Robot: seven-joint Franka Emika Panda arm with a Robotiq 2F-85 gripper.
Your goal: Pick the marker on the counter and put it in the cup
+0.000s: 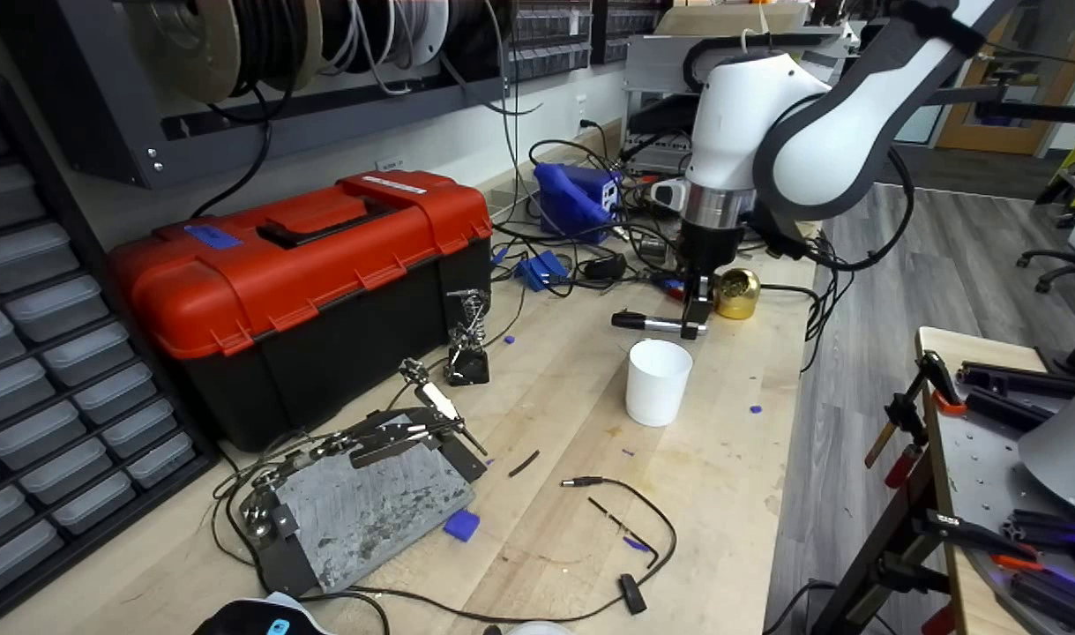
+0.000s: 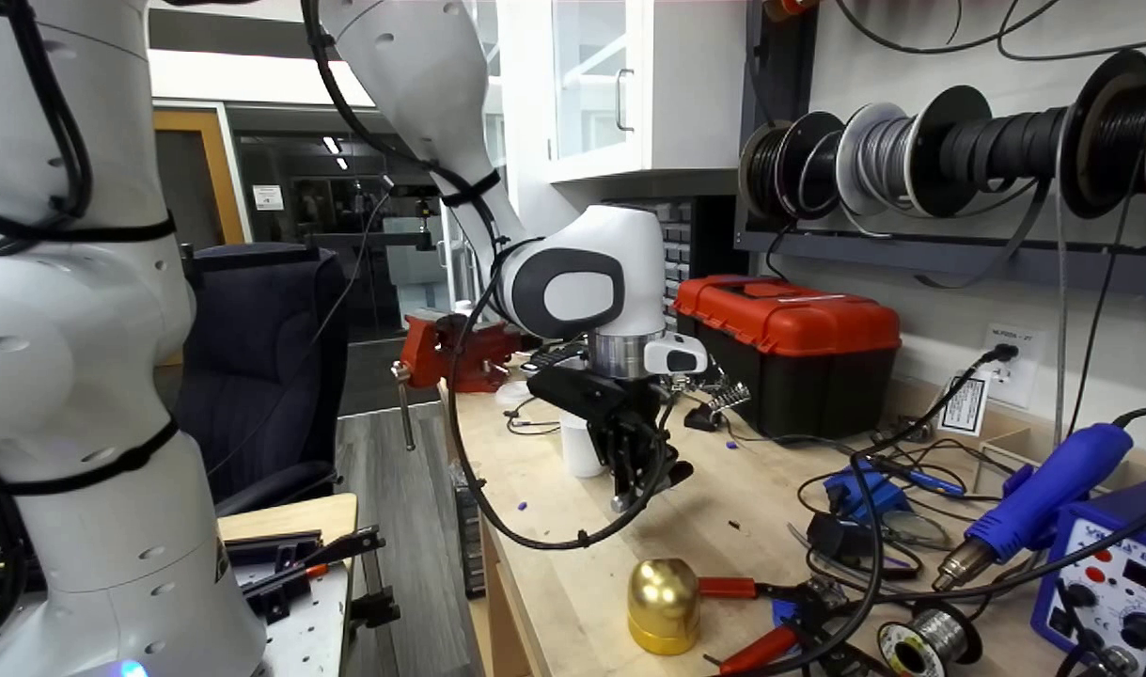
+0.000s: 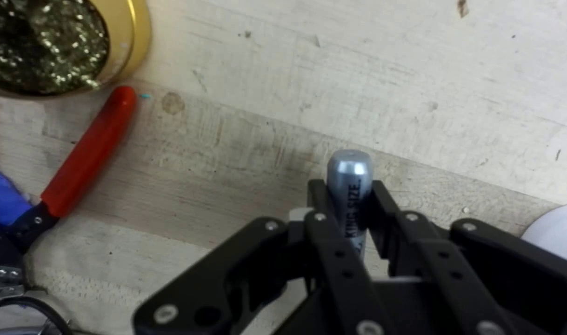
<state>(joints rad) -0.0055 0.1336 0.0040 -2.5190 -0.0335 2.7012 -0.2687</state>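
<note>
A: Who has the marker (image 1: 649,323)?

B: A robot's gripper (image 3: 350,200) does, at a light-wood counter (image 1: 722,494); two black fingers (image 3: 316,195) clasp the silver barrel from either side.

A: Which view reads the label?

B: The wrist view alone: "KING SIZE" runs along the barrel, whose silver end juts past the fingers. The dark end is hidden there; in both exterior views it points to the side where a red-lidded black toolbox (image 1: 308,300) sits by the wall.

A: Where is the cup (image 1: 659,384)?

B: White and upright on the counter, near the marker, which is outside it. In an exterior view the cup (image 1: 653,397) shows whole; in an exterior view the gripper covers part of the cup (image 2: 582,447). The wrist view catches only a pale curved edge (image 3: 560,232) at its right border, too little to name.

A: What of the gold pot (image 3: 138,37)?

B: The wrist view looks into its glittering, tangled filling. In an exterior view the pot (image 2: 664,606) turns a smooth gold shell, just beside a red-handled tool (image 2: 726,588); two red handles show there, one in the wrist view.

A: Does the marker touch the wood?

B: No, it is held clear of it.
</note>
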